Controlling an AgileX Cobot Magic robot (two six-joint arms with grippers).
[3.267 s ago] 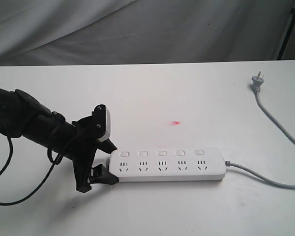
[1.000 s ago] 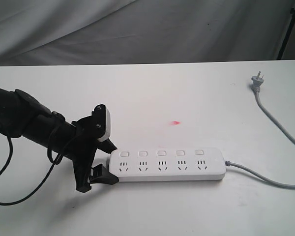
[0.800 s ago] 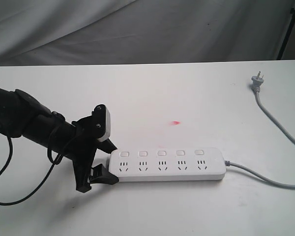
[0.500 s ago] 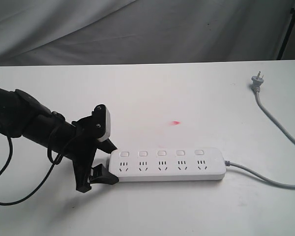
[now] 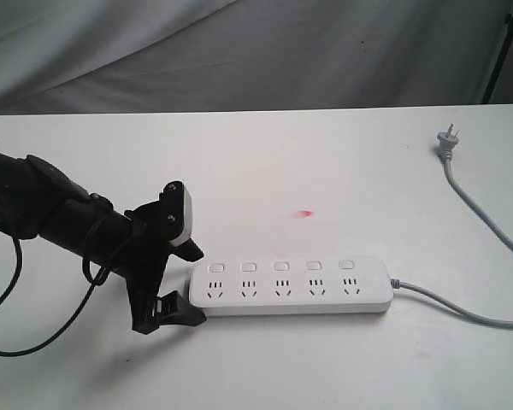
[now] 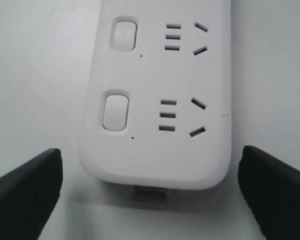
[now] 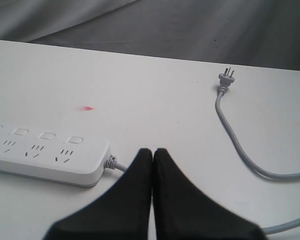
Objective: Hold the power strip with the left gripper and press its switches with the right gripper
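We are seeing the power strip (image 5: 291, 288) lying flat toward 6 o'clock on the table (image 5: 325, 171), its cord (image 5: 462, 312) running off at 3 o'clock. The left gripper (image 5: 192, 282) is straddling its 9 o'clock end, jaws wide, gaps showing on both sides. The right gripper (image 7: 152, 155) is hovering, jaws pressed together, holding nothing.

The exterior camera looks slantwise down across the white table (image 5: 325, 154) toward a grey backdrop (image 5: 239, 51), taking in the whole power strip (image 5: 291, 288). The left wrist camera faces straight down, close over the strip's cordless end. The right wrist camera sits low, facing the backdrop — it shares the strip's cord end and the plug (image 7: 226, 76) with the exterior view.
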